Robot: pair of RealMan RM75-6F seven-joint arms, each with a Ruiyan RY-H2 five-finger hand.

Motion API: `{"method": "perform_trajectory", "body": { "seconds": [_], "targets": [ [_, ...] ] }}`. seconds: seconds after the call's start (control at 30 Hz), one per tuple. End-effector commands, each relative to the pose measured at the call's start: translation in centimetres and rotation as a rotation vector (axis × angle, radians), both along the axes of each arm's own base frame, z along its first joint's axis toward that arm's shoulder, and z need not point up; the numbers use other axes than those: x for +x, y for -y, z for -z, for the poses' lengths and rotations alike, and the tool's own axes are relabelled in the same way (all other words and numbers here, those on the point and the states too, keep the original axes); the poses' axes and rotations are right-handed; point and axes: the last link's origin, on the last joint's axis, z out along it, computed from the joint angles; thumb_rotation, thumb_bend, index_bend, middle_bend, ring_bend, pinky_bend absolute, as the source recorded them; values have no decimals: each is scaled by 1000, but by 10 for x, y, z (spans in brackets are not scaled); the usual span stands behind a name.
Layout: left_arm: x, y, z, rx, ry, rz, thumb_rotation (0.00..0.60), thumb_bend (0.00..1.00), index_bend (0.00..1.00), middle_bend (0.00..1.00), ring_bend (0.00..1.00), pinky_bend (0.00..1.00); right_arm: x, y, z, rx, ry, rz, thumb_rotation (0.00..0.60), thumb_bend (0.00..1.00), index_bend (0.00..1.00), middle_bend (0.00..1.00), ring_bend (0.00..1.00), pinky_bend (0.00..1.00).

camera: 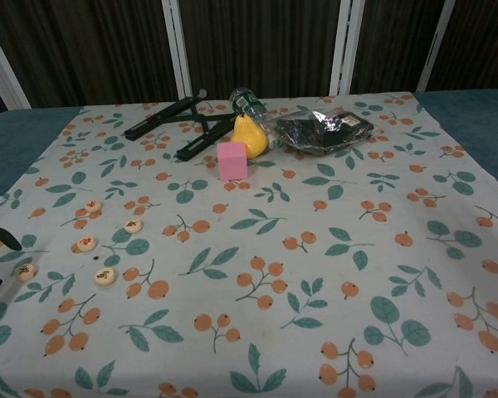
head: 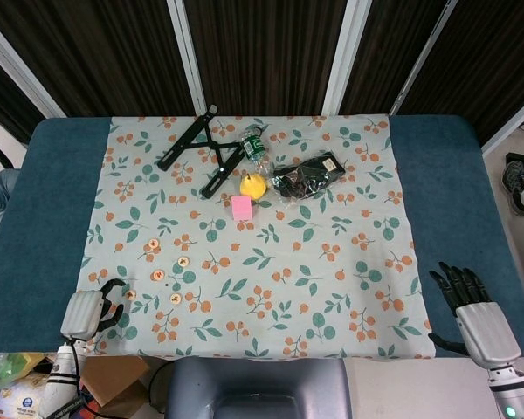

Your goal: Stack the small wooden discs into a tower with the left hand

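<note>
Hands sit at the near edge of the worktop (head: 44, 209): the left hand (head: 89, 312) hovers at the cloth's near-left corner, fingers (head: 113, 288) curved and apart with nothing in them, tips just beside the nearest disc (head: 129, 295); the right hand (head: 472, 310) hovers off the cloth at the near right, fingers spread and empty. The 5 small wooden discs lie flat and apart on the floral cloth (head: 332, 262), none stacked: another near disc (head: 175, 298), then 1 at the middle left (head: 156, 275), 1 beyond it (head: 182, 261) and the farthest (head: 153, 243). I judge this the reach for the 1st disc; next the fingers need to lower and pinch the nearest disc by its thin edge, which may slide on the cloth. Farther back lie a pink block (head: 241, 207), a yellow pear (head: 253, 185), a bottle (head: 255, 144), a black packet (head: 310, 175) and a folding stand (head: 201, 148).
</note>
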Motion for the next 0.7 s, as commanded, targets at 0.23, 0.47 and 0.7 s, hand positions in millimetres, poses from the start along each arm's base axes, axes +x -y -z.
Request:
{"method": "perform_trajectory", "body": {
  "seconds": [0.23, 0.47, 0.7],
  "targets": [
    [2, -6, 8, -8, -5, 2, 600, 418, 351, 1000, 1000, 1000, 0, -1, -1, -4, 5, -1, 600, 204, 0, 0, 0, 0],
    [4, -8, 13, -19, 2, 11, 600, 417, 364, 1000, 1000, 1000, 0, -1, -2, -7, 8, -1, 600, 204, 0, 0, 0, 0],
    [4, -9, 17, -29, -3, 6, 600, 417, 382, 1000, 1000, 1000, 0, -2, -3, -9, 11, -2, 600, 205, 0, 0, 0, 0]
  ]
}}
